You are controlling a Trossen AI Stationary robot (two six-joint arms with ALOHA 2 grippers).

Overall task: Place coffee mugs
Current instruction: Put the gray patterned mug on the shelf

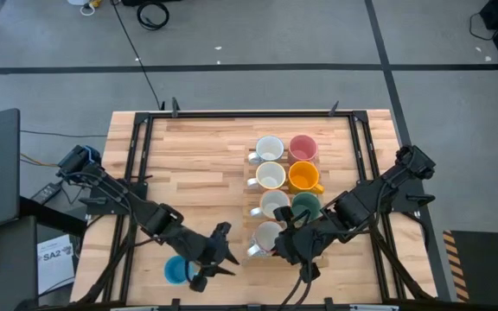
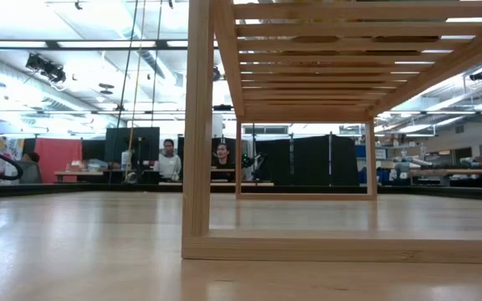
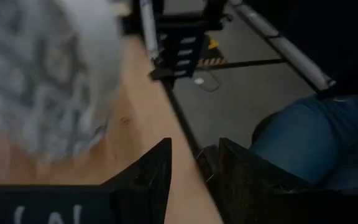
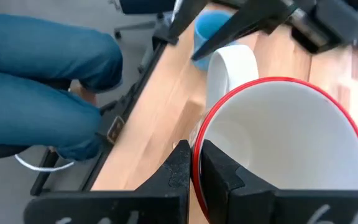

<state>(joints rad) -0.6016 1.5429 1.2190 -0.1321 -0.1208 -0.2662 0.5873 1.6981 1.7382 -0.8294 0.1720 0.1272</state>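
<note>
The right hand [image 4: 191,163] is pinching the red-rimmed white mug's [image 4: 284,143] rim, sitting just beside the dark green mug [image 1: 306,206]; the left hand [image 1: 217,252], fingers parted, is hanging nearer the blue mug [image 1: 176,270].

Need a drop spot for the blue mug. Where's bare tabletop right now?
Bare: the far-left stretch of the table, between the left frame rail and the mug rows. Crowded: the mug rows right of centre, the right gripper shut on a white mug, and the near edge around the blue mug and left gripper.
</note>
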